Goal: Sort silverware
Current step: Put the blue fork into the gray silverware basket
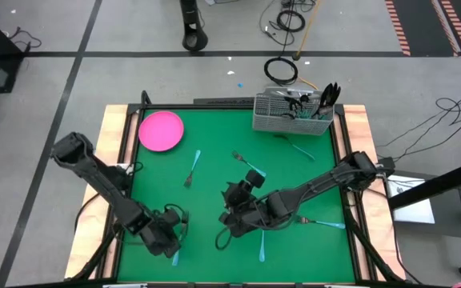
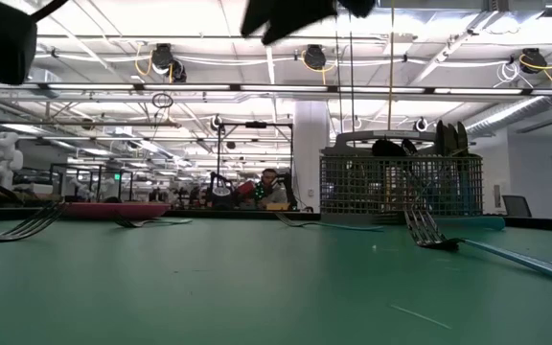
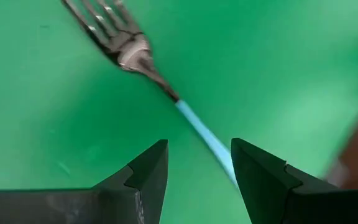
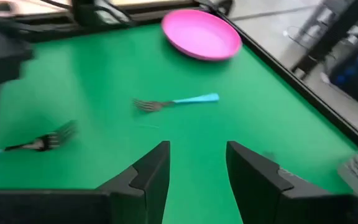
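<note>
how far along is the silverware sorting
Partly done: some utensils already stand in the mesh caddy. In hand: nothing yet; the left hand is open, straddling a blue-handled fork. The right hand is open and empty. Several forks still lie on the green mat.

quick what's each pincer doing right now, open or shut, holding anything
Left pincer: open, straddling the light-blue plastic handle of a metal fork, not gripping it.
Right pincer: open, empty, above the green mat.
</note>
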Controlling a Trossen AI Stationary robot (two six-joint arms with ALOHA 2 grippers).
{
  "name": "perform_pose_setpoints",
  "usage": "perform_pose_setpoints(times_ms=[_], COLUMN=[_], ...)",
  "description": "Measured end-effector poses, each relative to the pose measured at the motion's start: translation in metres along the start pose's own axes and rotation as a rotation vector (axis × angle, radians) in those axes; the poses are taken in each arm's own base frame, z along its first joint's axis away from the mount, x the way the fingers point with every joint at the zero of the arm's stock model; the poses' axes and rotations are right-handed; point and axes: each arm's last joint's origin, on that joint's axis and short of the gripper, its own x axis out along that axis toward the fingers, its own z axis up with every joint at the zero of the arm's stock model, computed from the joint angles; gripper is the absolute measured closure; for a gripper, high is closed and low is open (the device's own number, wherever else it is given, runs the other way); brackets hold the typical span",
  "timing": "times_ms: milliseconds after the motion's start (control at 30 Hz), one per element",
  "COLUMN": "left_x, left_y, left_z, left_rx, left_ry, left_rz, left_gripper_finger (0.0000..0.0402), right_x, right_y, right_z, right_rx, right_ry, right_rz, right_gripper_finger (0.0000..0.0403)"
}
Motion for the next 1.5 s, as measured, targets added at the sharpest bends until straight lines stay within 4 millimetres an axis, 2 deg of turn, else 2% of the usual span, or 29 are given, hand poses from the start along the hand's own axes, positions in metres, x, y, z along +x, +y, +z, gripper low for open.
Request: perform_pose_setpoints(times_ms=[200,400,567,733,900,1233,1400,1500], left_x=[0.017,0.031,0.037,0.038,0.036,0.035,0.026,0.009], left_y=[-0.005,-0.005,-0.004,0.000,0.001,0.004,0.003,-0.004], left_z=[0.001,0.003,0.004,0.006,0.009,0.014,0.019,0.027], left_rx=[0.030,0.035,0.044,0.079,0.144,0.243,0.264,0.294], left_ry=[-0.059,-0.079,-0.080,-0.065,-0.057,-0.029,-0.048,-0.119], left_rz=[0.094,0.145,0.174,0.221,0.259,0.275,0.251,0.206], left_gripper_finger=[0.0224,0.0224,0.0224,0.0229,0.0265,0.0385,0.0388,0.0388], right_x=[0.005,0.012,0.005,-0.004,-0.008,-0.009,-0.008,-0.008], right_y=[-0.013,-0.033,-0.050,-0.057,-0.056,-0.055,-0.055,-0.056], right_z=[-0.013,-0.033,-0.037,-0.038,-0.039,-0.039,-0.040,-0.041], right_rx=[0.072,0.184,0.290,0.317,0.313,0.322,0.309,0.293], right_ry=[-0.035,-0.086,-0.179,-0.232,-0.234,-0.235,-0.229,-0.217], right_rz=[0.025,0.232,0.370,0.407,0.418,0.424,0.417,0.408], right_gripper_finger=[0.0257,0.0257,0.0257,0.0257,0.0257,0.0257,0.0257,0.0257])
